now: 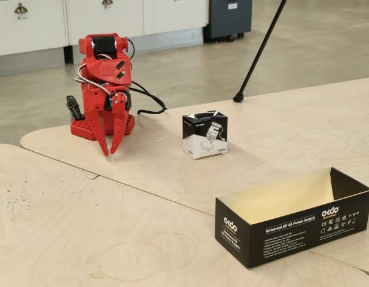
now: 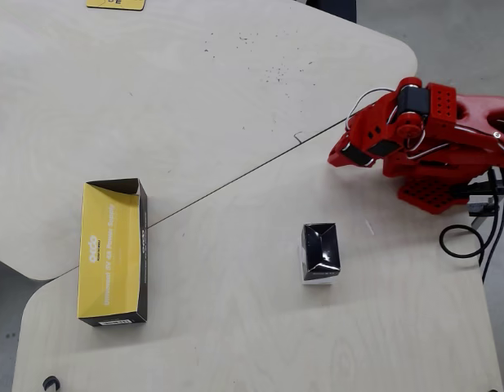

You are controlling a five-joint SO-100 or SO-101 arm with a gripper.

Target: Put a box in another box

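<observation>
The small black-and-white box (image 1: 205,134) stands upright on the wooden table, seen from above as a glossy black top (image 2: 320,251). The long black box (image 1: 280,230) lies open-topped with a pale yellow inside, near the table's front in the fixed view and at the left in the overhead view (image 2: 142,245); nothing lies in it. My red gripper (image 1: 109,153) hangs point-down over the table in front of the arm's base, its fingertips close together and holding nothing. From above the gripper (image 2: 337,155) sits well up and right of the small box.
A black cable (image 2: 464,241) loops beside the red base. A black tripod leg (image 1: 259,51) stands on the table's back edge. A seam (image 2: 235,180) runs between the two table boards, and the rounded table edges drop off near the long box.
</observation>
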